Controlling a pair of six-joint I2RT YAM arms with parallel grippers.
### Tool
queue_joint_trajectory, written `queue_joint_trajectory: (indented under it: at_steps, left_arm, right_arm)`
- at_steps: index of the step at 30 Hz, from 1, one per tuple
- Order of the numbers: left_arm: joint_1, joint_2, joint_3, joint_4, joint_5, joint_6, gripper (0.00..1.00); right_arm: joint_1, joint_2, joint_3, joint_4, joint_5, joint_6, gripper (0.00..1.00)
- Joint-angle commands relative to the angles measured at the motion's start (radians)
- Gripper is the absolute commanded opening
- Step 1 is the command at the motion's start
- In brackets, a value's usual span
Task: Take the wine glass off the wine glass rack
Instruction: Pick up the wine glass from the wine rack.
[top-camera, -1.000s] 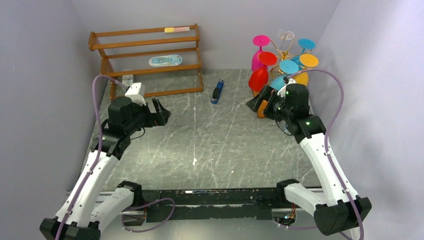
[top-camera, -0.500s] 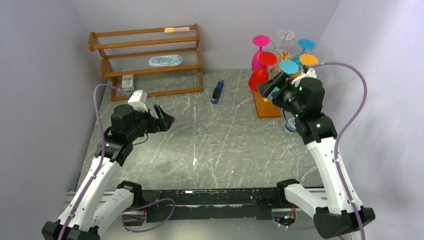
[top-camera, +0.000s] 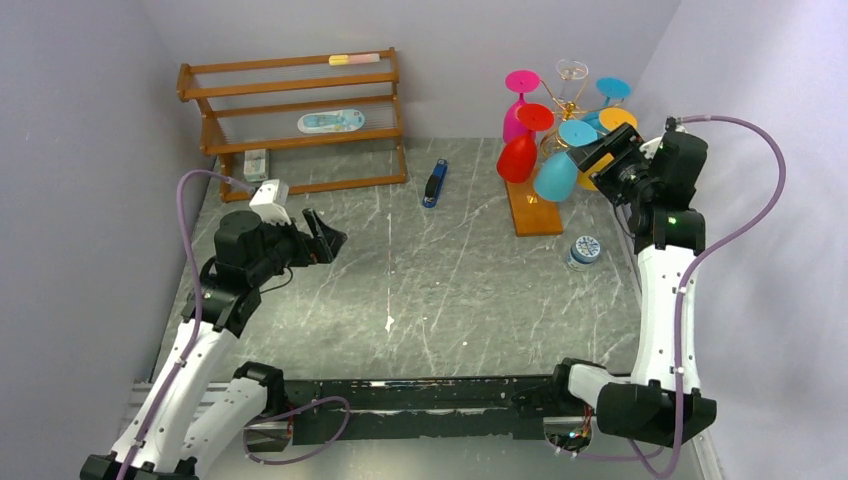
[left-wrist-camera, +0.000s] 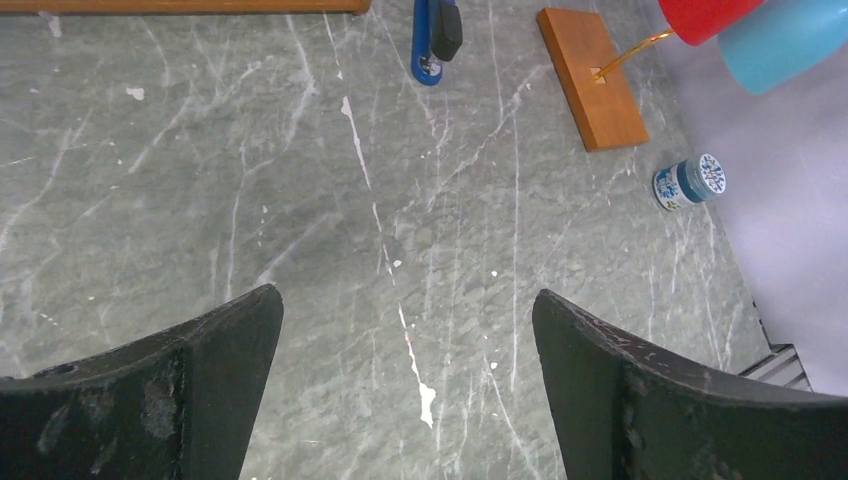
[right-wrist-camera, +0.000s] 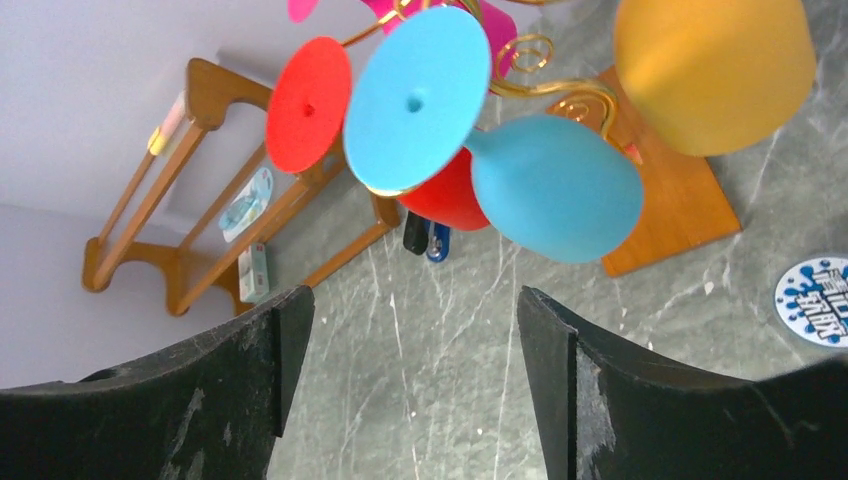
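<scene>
Gold wire wine glass rack (top-camera: 568, 108) on wooden base, far right of grey marbled table (top-camera: 450, 290), blue wine glass (top-camera: 555, 176) hanging bowl-down, right gripper (top-camera: 603, 152) just beside it, left gripper (top-camera: 322, 236) well apart at left, slatted wooden shelf (top-camera: 300, 120) at back.

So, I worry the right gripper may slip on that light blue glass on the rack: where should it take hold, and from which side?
Probably the thin stem, between foot disc and bowl: the light blue glass hangs tilted, foot up in the wine glass rack, and its bowl is broad, rounded. Come from the side of the right gripper, jaws straddling the stem.
</scene>
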Motion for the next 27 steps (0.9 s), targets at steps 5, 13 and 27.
queue_joint_trajectory:
  at_steps: [5, 13, 27]
  left_arm:
    - [-0.003, -0.029, 0.04, -0.044, -0.035, 0.032, 1.0]
    - [-0.003, -0.011, 0.047, -0.031, -0.019, 0.025, 1.0]
    - [-0.003, -0.001, 0.094, -0.056, -0.037, 0.054, 1.0]
  right_arm:
    - [-0.079, 0.011, -0.041, 0.05, -0.14, 0.031, 0.72]
    - [-0.084, 0.025, -0.066, 0.214, -0.066, 0.118, 0.66]
    - [-0.085, 0.059, -0.15, 0.382, 0.019, 0.168, 0.53]
